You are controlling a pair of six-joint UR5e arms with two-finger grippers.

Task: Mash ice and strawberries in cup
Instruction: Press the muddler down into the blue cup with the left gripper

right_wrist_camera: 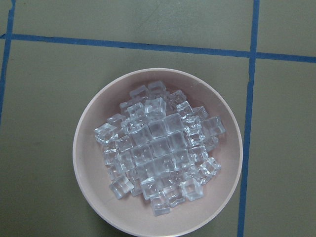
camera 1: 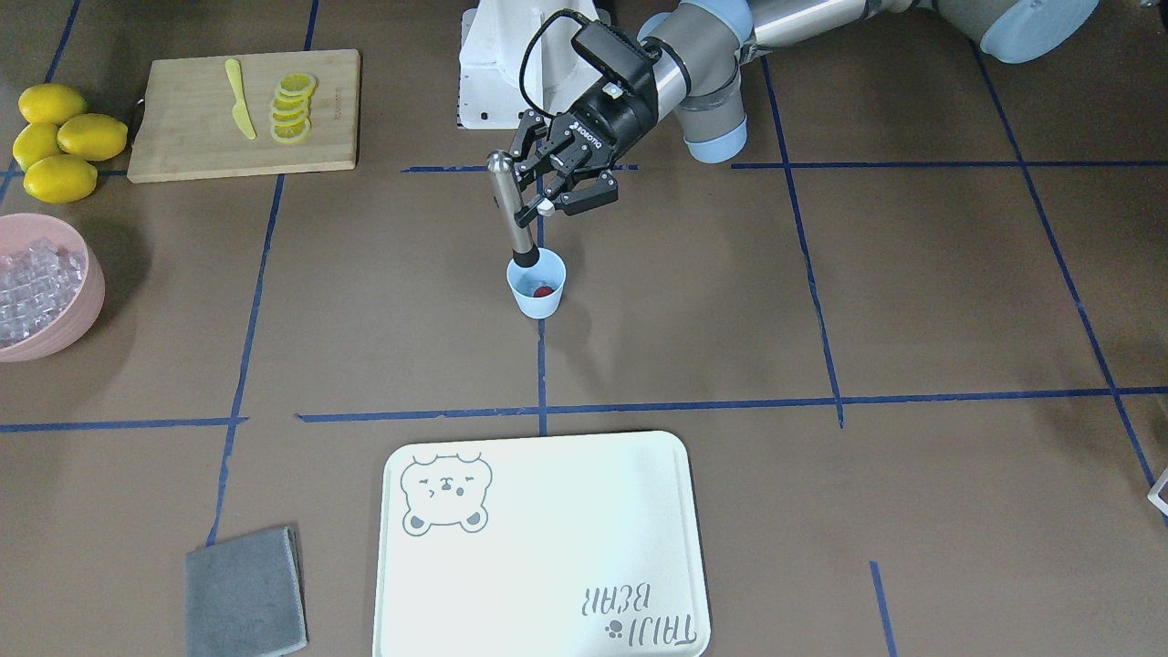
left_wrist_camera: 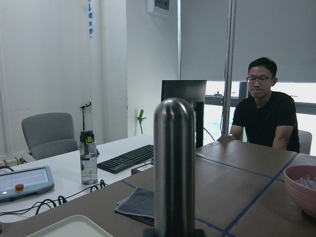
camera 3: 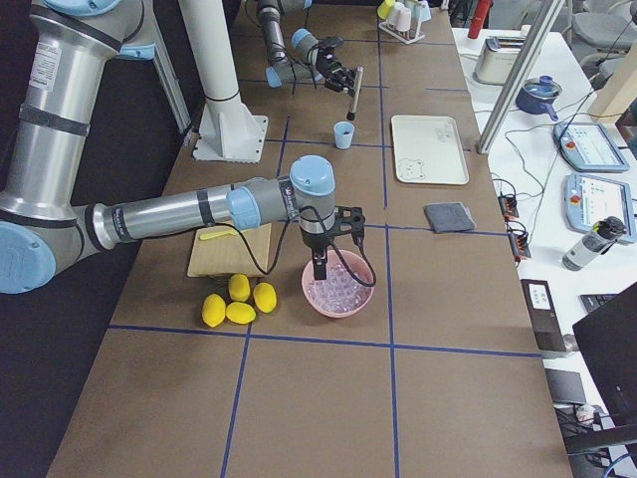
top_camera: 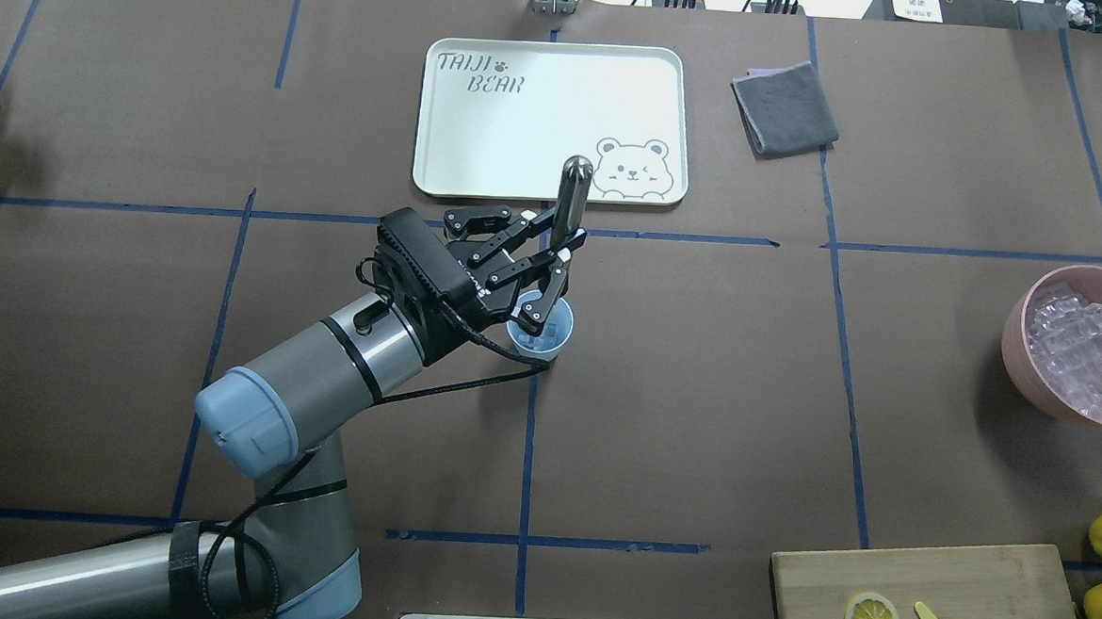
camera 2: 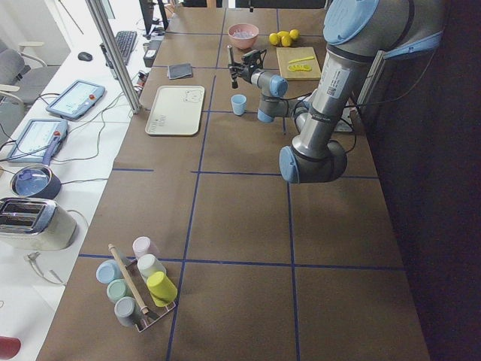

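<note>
The light-blue cup [camera 1: 537, 297] stands mid-table and also shows in the overhead view [top_camera: 555, 330]. A small red strawberry [camera 1: 542, 291] lies inside it. My left gripper [camera 1: 532, 212] is shut on a steel muddler [camera 1: 507, 205], held nearly upright with its lower end above the cup. The muddler's round top shows in the middle of the left wrist view [left_wrist_camera: 174, 168]. The ice [right_wrist_camera: 158, 153] is heaped in the pink bowl [right_wrist_camera: 81, 148]. My right gripper [camera 3: 318, 261] hangs just above that bowl. It is open.
A white bear tray [camera 1: 547, 547] and a grey cloth [camera 1: 245, 593] lie on the operators' side. A wooden board [camera 1: 201, 137] with lemon slices [camera 1: 292, 109] and a yellow knife [camera 1: 239, 111] sits beside several lemons [camera 1: 59, 141]. A seated person [left_wrist_camera: 266, 113] watches.
</note>
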